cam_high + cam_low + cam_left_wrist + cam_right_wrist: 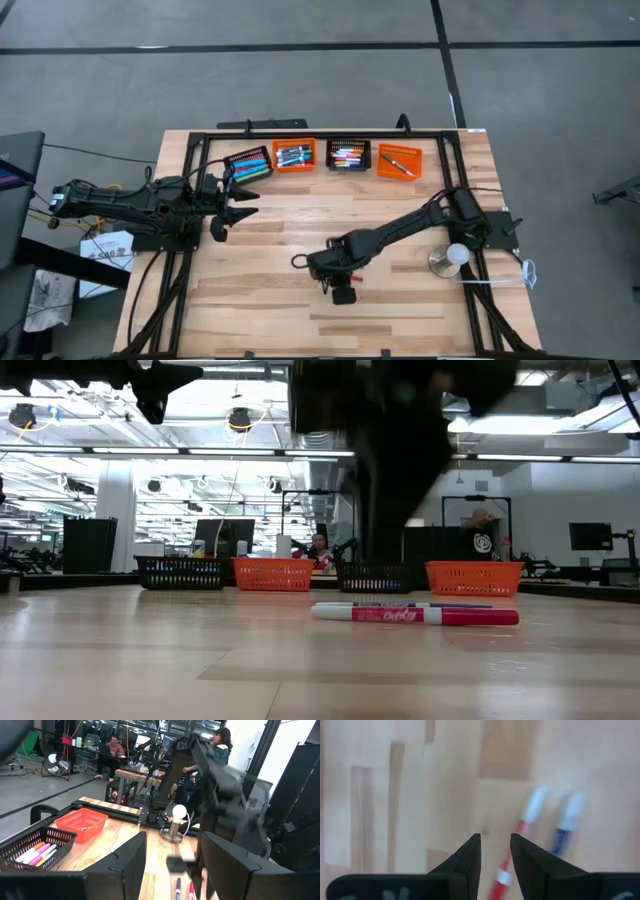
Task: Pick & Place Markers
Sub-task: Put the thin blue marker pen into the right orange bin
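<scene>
Two markers lie side by side flat on the wooden table: a red one (415,616) (516,838) with a white cap and a blue one (565,827) just behind it (420,605). My right gripper (495,837) (312,266) hangs above them near the table's middle, pointing steeply down, open, with bare table between its fingertips. The red marker runs under one finger's edge in the right wrist view. My left gripper (236,206) (172,837) waits at the table's left, held level and open, holding nothing.
Along the far edge stands a row of mesh baskets: black (249,161), orange (294,155), black (348,154) and orange (400,160), each holding markers. A small lamp with a round bulb (452,258) stands near the right arm's base. People sit beyond the table.
</scene>
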{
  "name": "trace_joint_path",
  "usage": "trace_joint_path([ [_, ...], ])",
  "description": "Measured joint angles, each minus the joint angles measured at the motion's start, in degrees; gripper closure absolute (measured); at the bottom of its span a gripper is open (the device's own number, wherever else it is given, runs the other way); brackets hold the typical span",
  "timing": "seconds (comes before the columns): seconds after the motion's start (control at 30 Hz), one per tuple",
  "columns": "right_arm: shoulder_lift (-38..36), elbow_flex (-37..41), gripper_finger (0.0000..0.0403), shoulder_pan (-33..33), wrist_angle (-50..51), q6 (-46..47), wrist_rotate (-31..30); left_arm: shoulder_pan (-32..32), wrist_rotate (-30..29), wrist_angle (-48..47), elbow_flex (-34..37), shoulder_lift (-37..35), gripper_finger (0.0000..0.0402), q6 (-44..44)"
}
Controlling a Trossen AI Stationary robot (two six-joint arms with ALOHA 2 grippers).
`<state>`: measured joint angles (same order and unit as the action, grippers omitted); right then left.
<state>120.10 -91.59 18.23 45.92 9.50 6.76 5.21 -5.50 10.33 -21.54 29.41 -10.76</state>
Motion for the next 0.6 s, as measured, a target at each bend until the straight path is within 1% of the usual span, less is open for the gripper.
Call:
trace_joint_path([
  [0.07,-1.33,-1.21,0.0305,-0.26,3.95,-1.61,-4.01,0.0,0.0,0.0,0.0,0.01,0.0211,0.02],
  [0.13,-1.41,-1.3,0.0305,-0.8,5.27,-3.98,-6.19,0.0,0.0,0.0,0.0,0.01,0.0211,0.02],
  [0.27,-0.37,-0.33,0.0305,-2.68,5.38,-6.88,-5.45,0.0,0.0,0.0,0.0,0.02,0.0211,0.02],
  [0.33,0.72,0.51,0.0305,-3.96,7.31,-6.95,-5.91,0.0,0.0,0.0,0.0,0.01,0.0211,0.02],
  [0.47,0.79,0.3,0.0306,-6.35,6.18,-7.32,-5.47,0.0,-0.02,0.0,0.0,0.0,0.0211,0.02],
  [0.6,0.93,0.33,0.0311,-7.75,6.38,-11.07,-4.84,0.02,0.0,0.0,0.0,0.0,0.0211,0.02],
])
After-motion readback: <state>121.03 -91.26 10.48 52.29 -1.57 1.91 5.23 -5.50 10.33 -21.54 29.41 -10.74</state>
